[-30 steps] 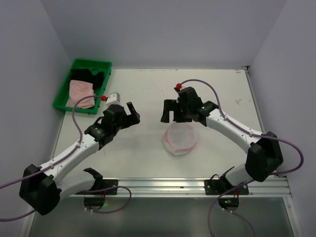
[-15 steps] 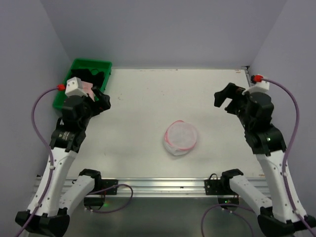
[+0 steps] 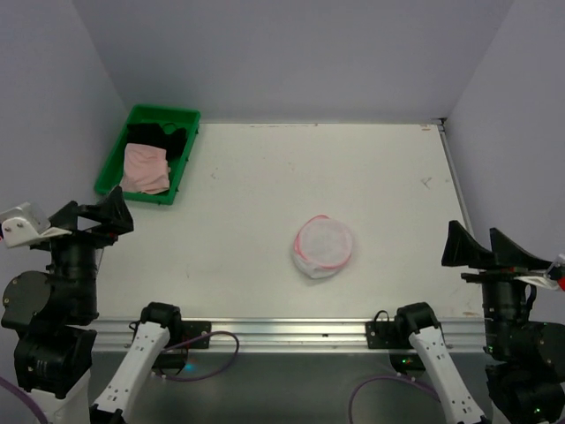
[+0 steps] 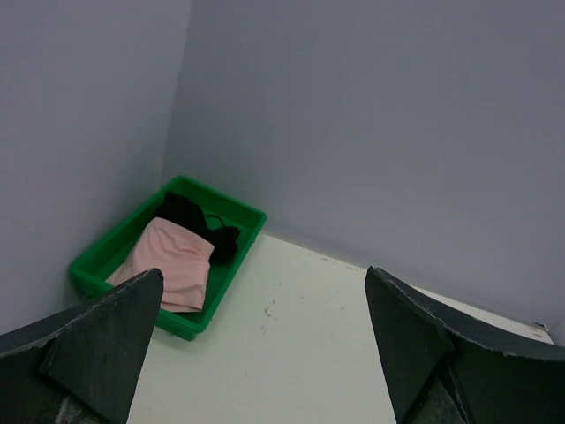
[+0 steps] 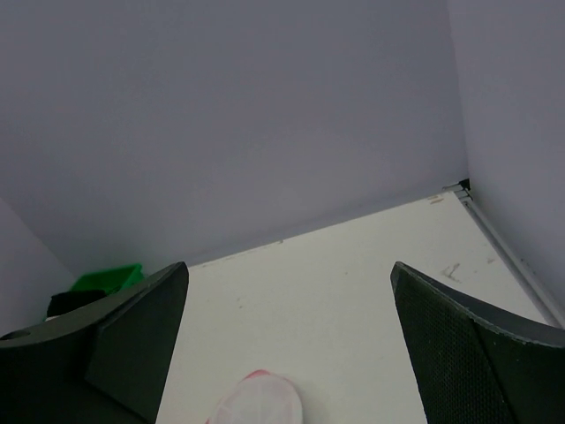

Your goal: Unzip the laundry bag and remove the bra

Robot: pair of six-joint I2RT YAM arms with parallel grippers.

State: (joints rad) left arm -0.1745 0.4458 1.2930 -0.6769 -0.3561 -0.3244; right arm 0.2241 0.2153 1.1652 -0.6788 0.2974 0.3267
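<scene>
The laundry bag (image 3: 323,246), round white mesh with pink trim, lies alone on the table right of centre. Its top edge shows at the bottom of the right wrist view (image 5: 260,402). I cannot make out what is inside it or how its zipper stands. No bra shows at the bag. My left gripper (image 3: 93,215) is open and empty, drawn back at the near left, far from the bag. In its own view (image 4: 265,274) the jaws stand wide apart. My right gripper (image 3: 484,250) is open and empty at the near right, its jaws wide apart in its own view too (image 5: 290,269).
A green tray (image 3: 163,109) stands at the far left corner, holding a pink cloth (image 3: 146,168) and a black garment (image 3: 163,137). The left wrist view shows the tray (image 4: 237,265), cloth (image 4: 168,265) and garment (image 4: 199,225). Grey walls enclose the table on three sides.
Both arms have pulled away from the bag, out to the sides and back to the near corners. Both grippers stayed open. The bag has not moved.
</scene>
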